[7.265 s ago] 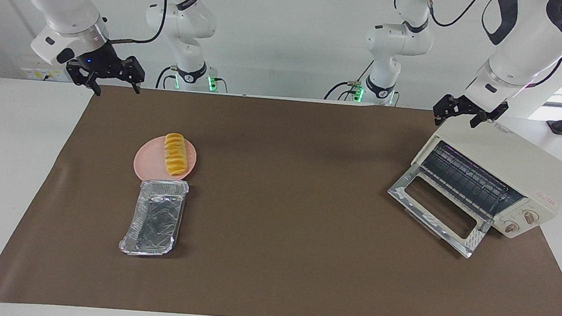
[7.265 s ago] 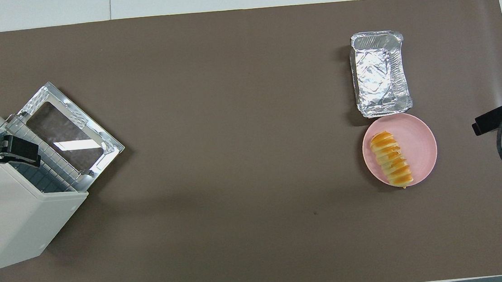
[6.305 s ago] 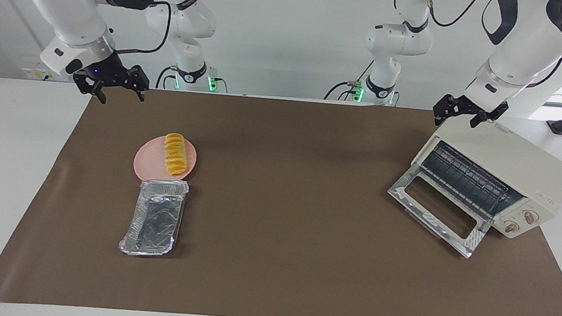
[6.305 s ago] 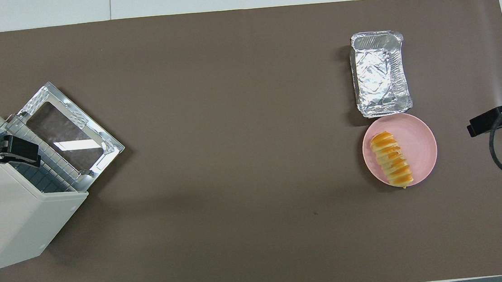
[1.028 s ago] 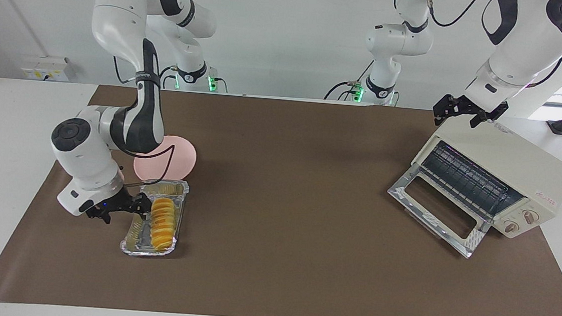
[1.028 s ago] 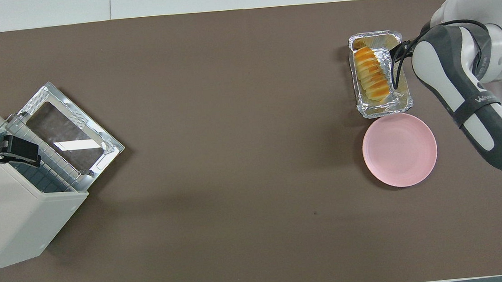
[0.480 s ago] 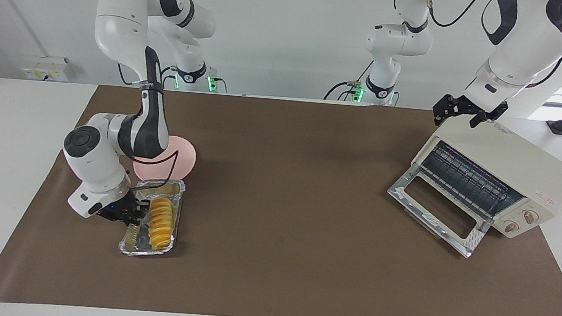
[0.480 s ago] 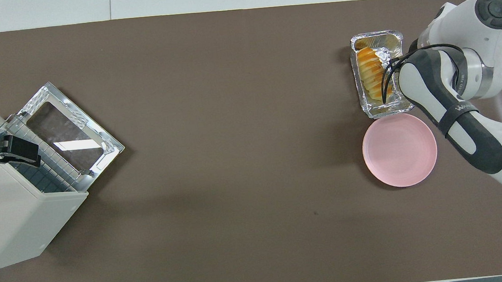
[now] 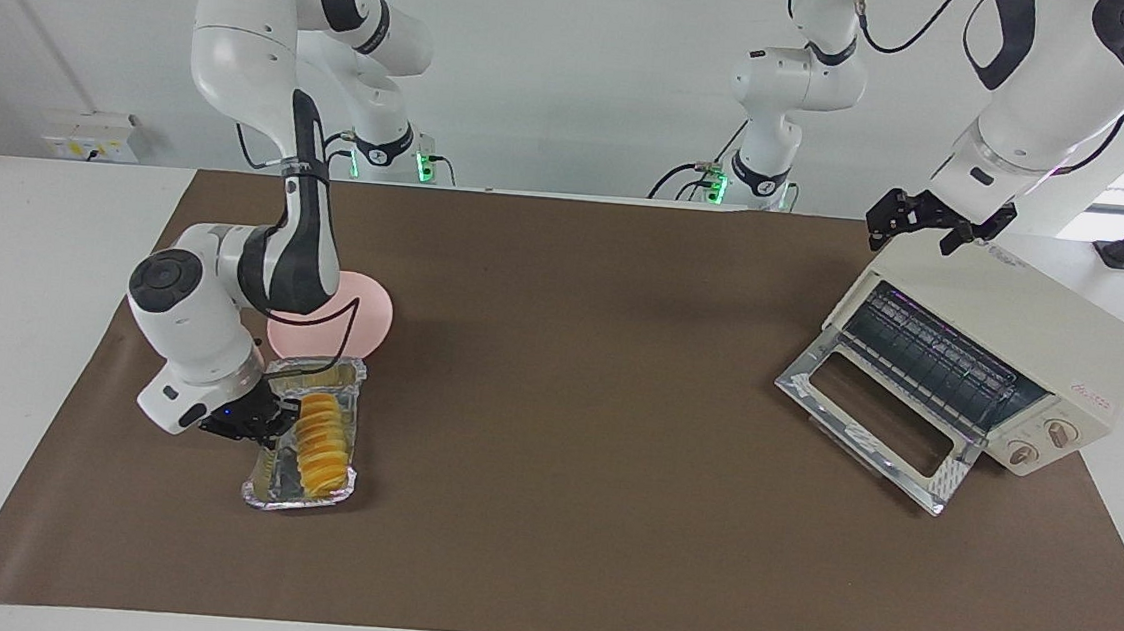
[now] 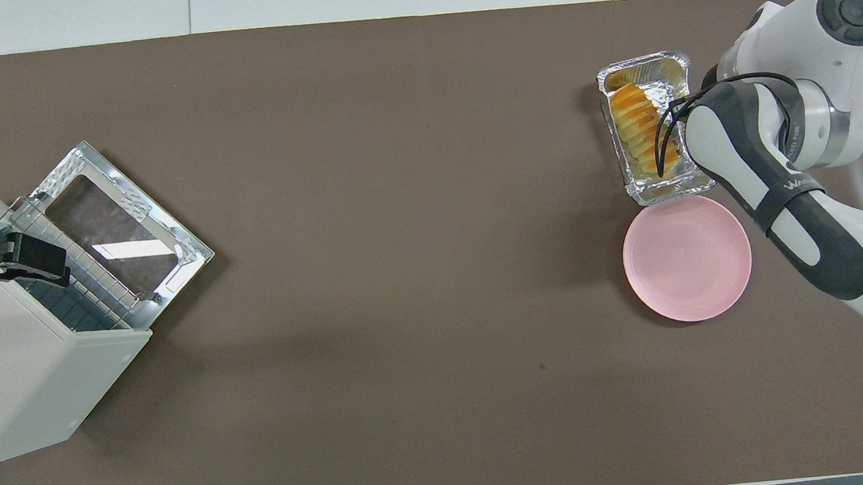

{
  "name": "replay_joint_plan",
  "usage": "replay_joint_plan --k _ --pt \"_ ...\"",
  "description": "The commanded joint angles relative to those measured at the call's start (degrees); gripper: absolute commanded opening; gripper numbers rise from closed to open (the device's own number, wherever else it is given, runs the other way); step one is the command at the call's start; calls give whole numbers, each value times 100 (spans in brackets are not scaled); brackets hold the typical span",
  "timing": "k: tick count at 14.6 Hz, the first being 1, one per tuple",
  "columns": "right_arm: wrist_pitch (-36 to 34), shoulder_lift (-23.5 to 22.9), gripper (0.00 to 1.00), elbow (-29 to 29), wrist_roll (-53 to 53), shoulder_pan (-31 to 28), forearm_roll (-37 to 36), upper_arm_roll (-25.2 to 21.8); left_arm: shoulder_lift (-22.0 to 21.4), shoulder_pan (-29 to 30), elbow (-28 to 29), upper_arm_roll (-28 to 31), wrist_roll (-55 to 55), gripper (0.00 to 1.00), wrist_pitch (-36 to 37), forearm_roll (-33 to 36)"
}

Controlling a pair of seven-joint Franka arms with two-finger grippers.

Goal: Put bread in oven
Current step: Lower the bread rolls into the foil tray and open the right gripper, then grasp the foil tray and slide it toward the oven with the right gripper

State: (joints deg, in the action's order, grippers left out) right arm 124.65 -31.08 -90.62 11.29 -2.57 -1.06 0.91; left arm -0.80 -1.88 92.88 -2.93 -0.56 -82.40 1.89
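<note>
The bread (image 9: 320,437) lies lengthwise in the crinkled foil tray (image 9: 302,502), toward the right arm's end of the table; it also shows in the overhead view (image 10: 644,130), in the tray (image 10: 669,190). My right gripper (image 9: 264,425) is low at the tray's long side wall and shut on it; in the overhead view the arm hides it. The tray sits slightly skewed. The cream oven (image 9: 1042,333) stands at the left arm's end with its glass door (image 9: 875,420) dropped open and the wire rack showing. My left gripper (image 9: 914,241) waits open over the oven's top.
A round pink plate (image 9: 367,312) sits bare next to the tray, nearer to the robots. The brown mat (image 9: 577,377) covers the table between tray and oven. The oven (image 10: 13,373) and its door (image 10: 118,231) show in the overhead view.
The bread went from the pink plate into the foil tray. My right gripper came to the tray's side and shut on its wall; the tray has twisted slightly. The left arm has not moved.
</note>
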Motion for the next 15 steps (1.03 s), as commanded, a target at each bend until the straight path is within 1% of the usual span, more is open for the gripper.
replay_joint_plan --k 1,2,4,6,7,9,12,13,15 --pt "-1184 189 0 718 -101 141 115 76 -123 65 99 -23 -15 100 -66 -40" --pt "-1580 277 0 913 -266 325 202 67 -123 65 99 -23 -15 100 -66 -40" --pt "-2092 558 0 1046 -828 624 597 67 -123 65 99 -23 -15 100 -66 -40" --pt "-2339 795 0 1055 -1521 1072 747 67 -123 65 99 -23 -15 100 -66 -40" --pt "-2349 831 0 1055 -2177 1344 887 76 -123 65 99 -23 -15 100 -66 -40" --pt "-2253 832 0 1046 -3251 2046 871 67 -123 65 99 -23 -15 100 -66 -40" --pt "-1876 867 0 933 -4667 3031 915 67 -123 65 99 -23 -15 100 -66 -40" --pt "-1674 867 0 802 -5002 3217 906 67 -123 65 99 -23 -15 100 -66 -40" --pt "-1200 832 0 485 -5198 3516 906 67 -123 65 99 -23 -15 100 -66 -40"
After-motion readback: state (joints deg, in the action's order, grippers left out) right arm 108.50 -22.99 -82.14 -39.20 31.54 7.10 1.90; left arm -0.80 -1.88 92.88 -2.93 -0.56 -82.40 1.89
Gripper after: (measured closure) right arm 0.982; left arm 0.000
